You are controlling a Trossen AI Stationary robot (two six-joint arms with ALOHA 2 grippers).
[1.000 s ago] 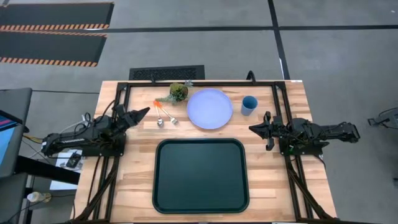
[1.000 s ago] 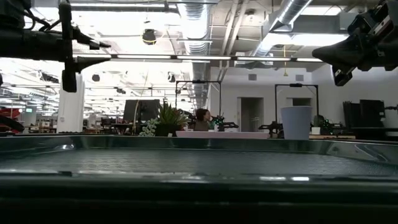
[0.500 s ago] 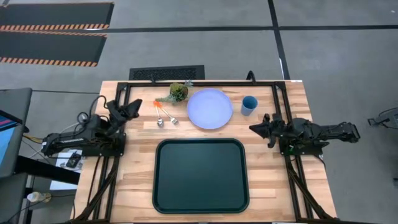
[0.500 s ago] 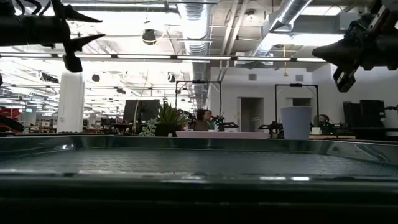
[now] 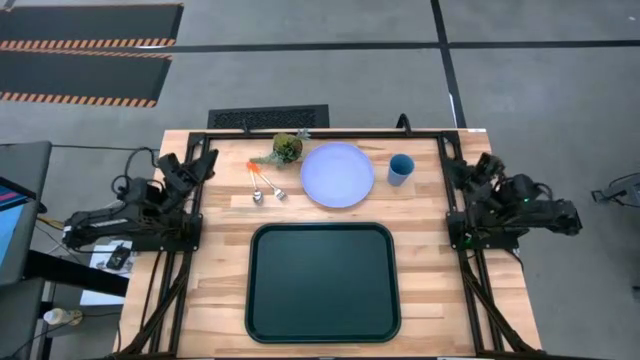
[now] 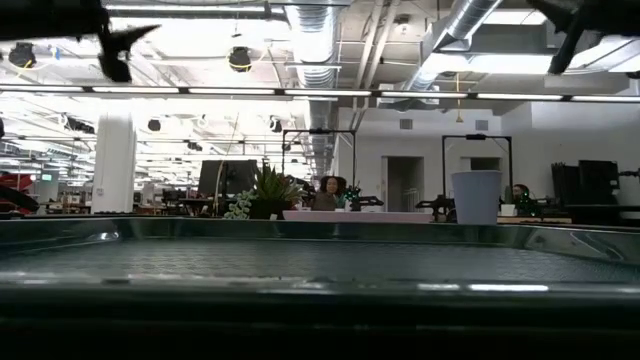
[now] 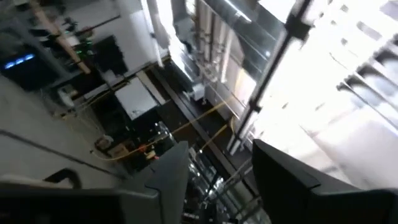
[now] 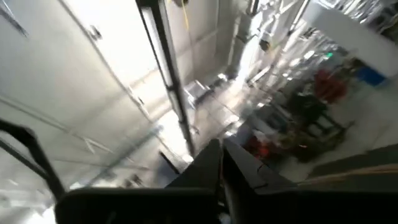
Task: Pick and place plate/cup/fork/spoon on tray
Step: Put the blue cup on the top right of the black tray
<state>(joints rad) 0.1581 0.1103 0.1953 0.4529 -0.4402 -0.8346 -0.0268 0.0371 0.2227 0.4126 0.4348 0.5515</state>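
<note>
Tray (image 5: 323, 281) first: dark green-black, with rounded corners and a raised rim, it lies flat on the near half of the wooden table (image 5: 220, 290) with nothing in it, and from table height its rim (image 6: 320, 232) fills the whole foreground. Beyond its far edge, close to it, sits the plate (image 5: 337, 174), pale lavender-blue and bare. Just to the plate's right stands the small blue cup (image 5: 401, 169), upright, which shows pale against the room from the low camera (image 6: 476, 197). To the plate's left the spoon (image 5: 256, 186) and the fork (image 5: 273, 185) lie side by side, orange handles pointing away from the tray, metal ends toward it. A small green plant (image 5: 285, 148) stands just behind them near the far edge. Both arms are tucked at the table's sides, holding nothing. The left gripper (image 5: 203, 161) is raised over the left frame rail, its fingers (image 7: 171, 171) spread apart. The right gripper (image 5: 466, 168) is lifted by the right rail, its fingers (image 8: 208, 165) pressed together.
</note>
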